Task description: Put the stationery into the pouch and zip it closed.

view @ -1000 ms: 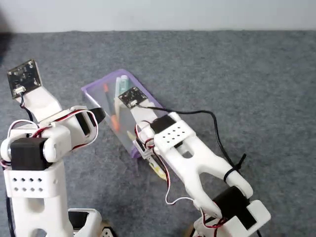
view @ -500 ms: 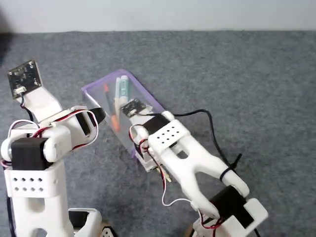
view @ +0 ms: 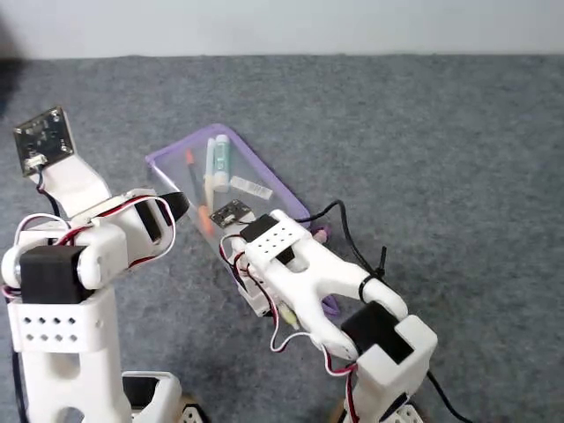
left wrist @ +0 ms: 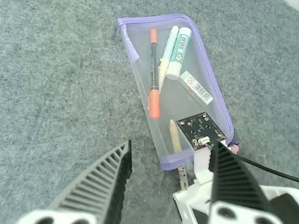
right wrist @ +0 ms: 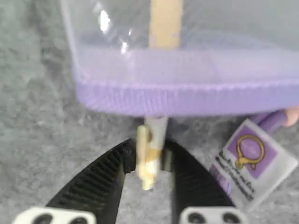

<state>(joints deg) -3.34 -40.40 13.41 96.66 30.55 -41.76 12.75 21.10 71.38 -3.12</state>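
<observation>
A clear pouch with a purple rim (view: 163, 163) (left wrist: 122, 23) (right wrist: 187, 95) lies on the grey carpet. Inside it are an orange pen (left wrist: 153, 70), a green-and-white marker (left wrist: 179, 46) (view: 218, 159), a white eraser (left wrist: 196, 87) (view: 249, 187) and part of a pale pencil (left wrist: 175, 137). The pencil's outer end (right wrist: 149, 156) sticks out under the pouch's near short edge, and my right gripper (right wrist: 149, 149) is closing on it. My left gripper (left wrist: 173, 145) (view: 176, 204) hangs open above the pouch's near left side, holding nothing.
A purple-and-white tag (right wrist: 250, 158) hangs at the pouch's near corner by a pink bit (left wrist: 233, 147). The right arm (view: 291, 264) and its black cable (view: 352, 256) cover the pouch's near end. Open carpet (view: 441, 159) spreads to the right and behind.
The right arm has swung left and down over the pouch's near end, uncovering the eraser. Its cable followed. The left arm has stayed still.
</observation>
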